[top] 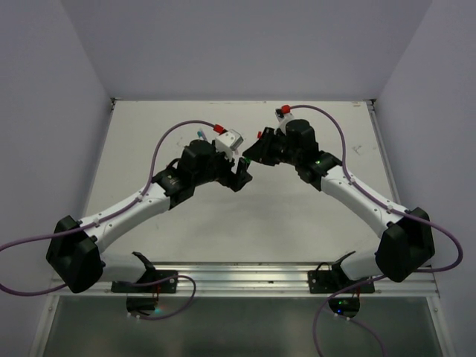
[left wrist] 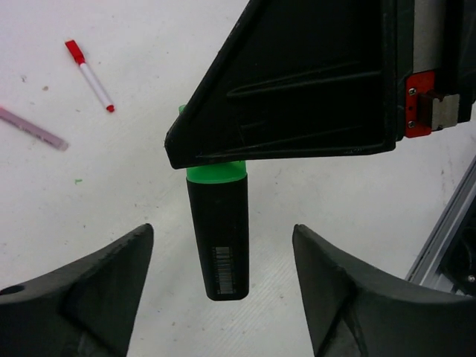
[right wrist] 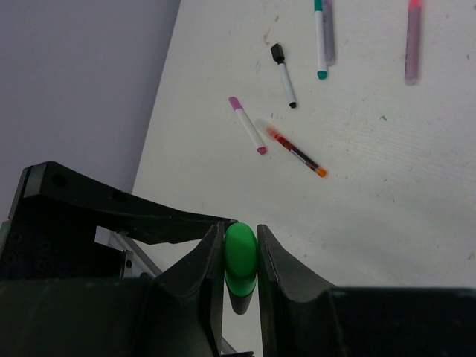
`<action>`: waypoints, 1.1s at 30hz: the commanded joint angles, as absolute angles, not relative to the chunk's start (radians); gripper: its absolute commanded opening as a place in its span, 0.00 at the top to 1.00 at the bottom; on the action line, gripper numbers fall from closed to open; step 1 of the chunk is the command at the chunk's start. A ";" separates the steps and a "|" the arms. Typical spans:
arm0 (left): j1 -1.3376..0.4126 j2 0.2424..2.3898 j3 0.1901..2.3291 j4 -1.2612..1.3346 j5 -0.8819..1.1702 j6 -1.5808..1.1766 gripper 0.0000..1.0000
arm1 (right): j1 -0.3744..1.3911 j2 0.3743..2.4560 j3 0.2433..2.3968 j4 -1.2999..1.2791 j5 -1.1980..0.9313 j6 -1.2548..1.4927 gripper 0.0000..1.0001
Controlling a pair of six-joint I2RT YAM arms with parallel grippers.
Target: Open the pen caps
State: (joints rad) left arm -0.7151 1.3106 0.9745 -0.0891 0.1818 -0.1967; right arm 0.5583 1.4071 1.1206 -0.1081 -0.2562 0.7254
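Clenched with the right tool (right wrist: 239, 232) on the wide bright green plastic cap (right wrist: 240, 260), one pad pressed to each side of it. Standing released at the left tool (left wrist: 222, 229), with both dark fingers (left wrist: 97, 290) spread well apart and touching nothing. Hanging between those fingers, above the counter and carried only by its cap: the stubby highlighter with a black plastic barrel (left wrist: 218, 253), barcode end farthest from the cap.

Probably light, rigid and smooth, so likely to slip or twist under a weak pinch. Probably a snug snap fit at the cap, calling for a firm straight pull along the barrel rather than a bend. Best to take hold mid-barrel across the broad faces, just clear of the green rim, leaving the cap free to slide off.

Reaching in from the near left and near right corners with the left arm (top: 126, 208) and the right arm (top: 357, 193), elbows bent, wrists turned nose to nose over the middle of the white counter (top: 297, 230).

Lying loose on the counter farther out: a thin white pen with a red cap (left wrist: 89, 74), a white pen with a pink cap (right wrist: 247, 125), a white pen with a black cap (right wrist: 283, 74), a slim orange-red pen (right wrist: 296, 151). Too small to tell which of these are opened.
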 commanded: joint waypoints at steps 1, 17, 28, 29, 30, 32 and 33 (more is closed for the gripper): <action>-0.721 1.272 0.962 -0.018 0.166 -0.202 0.17 | 0.563 1.378 1.118 -0.083 -0.282 0.735 1.00; -0.710 1.247 0.931 0.006 0.219 -0.207 0.26 | 0.563 1.351 1.120 -0.058 -0.324 0.710 1.00; -0.434 1.172 0.861 0.130 0.823 -0.307 0.16 | 0.561 1.359 1.184 0.020 -0.513 0.577 1.00; -0.425 1.189 0.859 0.149 0.860 -0.331 0.16 | 0.561 1.361 1.184 0.034 -0.526 0.581 1.00; -0.405 1.201 0.858 0.182 0.895 -0.348 0.16 | 0.561 1.364 1.184 0.047 -0.534 0.586 1.00; -0.384 1.236 0.856 0.221 0.998 -0.379 0.16 | 0.561 1.365 1.187 0.080 -0.560 0.584 1.00; -0.370 1.244 0.859 0.236 1.018 -0.391 0.16 | 0.561 1.367 1.189 0.087 -0.571 0.583 1.00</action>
